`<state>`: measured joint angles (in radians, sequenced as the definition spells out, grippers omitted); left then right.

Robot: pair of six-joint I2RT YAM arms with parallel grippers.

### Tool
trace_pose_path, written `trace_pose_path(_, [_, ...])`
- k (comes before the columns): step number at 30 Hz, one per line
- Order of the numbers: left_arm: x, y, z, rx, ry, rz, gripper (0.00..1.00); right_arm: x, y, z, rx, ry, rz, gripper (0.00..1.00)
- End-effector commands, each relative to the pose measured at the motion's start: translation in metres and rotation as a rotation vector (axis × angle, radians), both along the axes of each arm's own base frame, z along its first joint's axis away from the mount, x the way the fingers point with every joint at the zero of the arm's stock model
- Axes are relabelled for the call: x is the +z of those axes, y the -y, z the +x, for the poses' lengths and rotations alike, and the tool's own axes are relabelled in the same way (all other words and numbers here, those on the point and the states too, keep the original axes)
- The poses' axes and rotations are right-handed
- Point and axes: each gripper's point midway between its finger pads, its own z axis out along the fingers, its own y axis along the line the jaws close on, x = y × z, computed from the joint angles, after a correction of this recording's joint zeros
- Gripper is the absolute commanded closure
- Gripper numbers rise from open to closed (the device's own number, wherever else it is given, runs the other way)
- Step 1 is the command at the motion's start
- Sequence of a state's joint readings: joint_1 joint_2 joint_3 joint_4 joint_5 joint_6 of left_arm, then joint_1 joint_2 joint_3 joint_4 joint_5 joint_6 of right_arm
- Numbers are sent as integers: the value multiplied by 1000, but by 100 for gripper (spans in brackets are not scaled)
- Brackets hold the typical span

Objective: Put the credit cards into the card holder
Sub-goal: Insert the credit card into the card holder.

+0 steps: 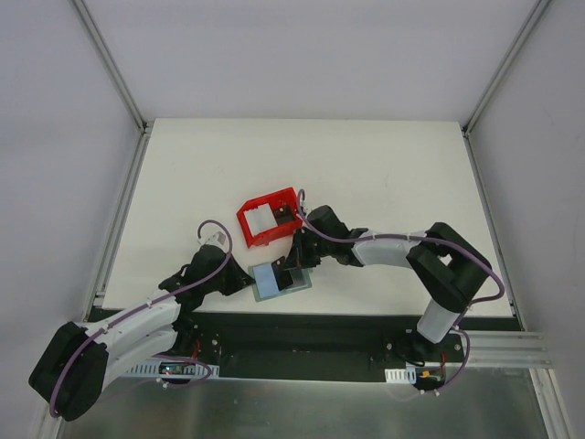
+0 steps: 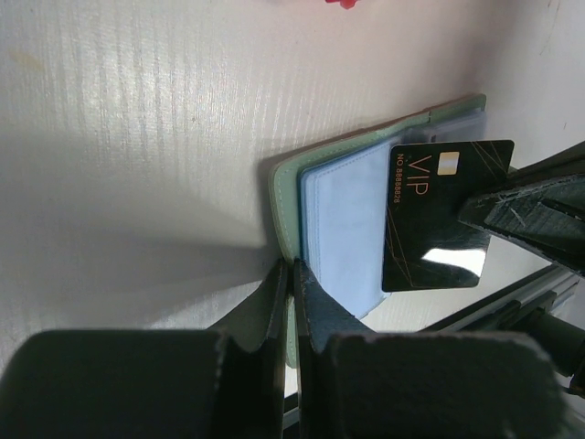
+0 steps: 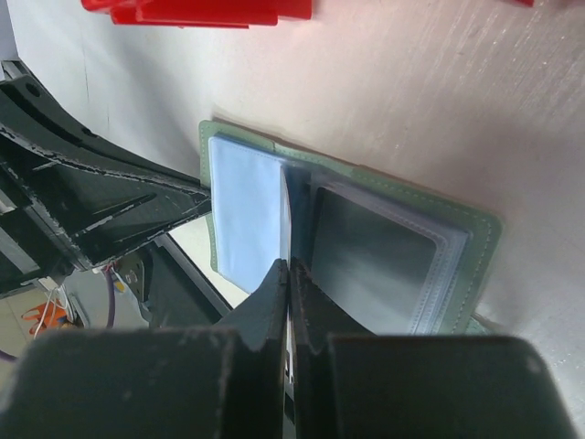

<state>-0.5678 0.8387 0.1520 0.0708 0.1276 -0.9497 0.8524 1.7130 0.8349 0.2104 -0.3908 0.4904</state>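
**Gently now: slide the black card into a pocket**

Your wallet (image 1: 268, 280) lies open near the middle of the desk's (image 1: 384, 174) near edge, just in front of the red bin (image 1: 265, 238). Your left claw (image 2: 292, 270) is pressed together on the rim of the wallet's green cover, pinning that side down. Your right claw (image 3: 288, 270) pinches the black card (image 2: 434, 215) by the middle of one long edge. It holds the card on edge over the blue-grey pocket pages, close to the fold.

By the look of it, the card is not yet in a slot. The views don't settle whether its leading edge touches a page.

To do this well, tilt the card until it lies almost flat with the page. Find the pocket's mouth with one corner first, then push along the page rather than down into it. Use the left claw purely as an anchor so the wallet doesn't skid or fold shut. Let go only once most of the card is buried.
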Motion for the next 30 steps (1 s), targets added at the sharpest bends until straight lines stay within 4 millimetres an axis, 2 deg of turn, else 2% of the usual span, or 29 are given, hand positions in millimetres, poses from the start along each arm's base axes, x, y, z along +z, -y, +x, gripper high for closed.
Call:
trace_pose_path(1, [-9, -6, -5, -10, -23, 37, 100, -6, 4, 2, 1, 8, 7, 100])
trace_pose_path(5, [-9, -7, -5, -9, -24, 40, 100, -9, 13, 6, -26, 19, -4, 100])
trace_pose_path(11, [-10, -7, -5, -11, -28, 42, 100, -9, 18, 8, -33, 14, 0, 100])
trace_pose_path(21, [-9, -6, -4, -9, -27, 41, 100, -19, 5, 0, -15, -38, 26, 100])
trace_pose_path(30, [-11, -6, -6, -7, -35, 36, 100, -22, 3, -5, -18, -53, 23, 99])
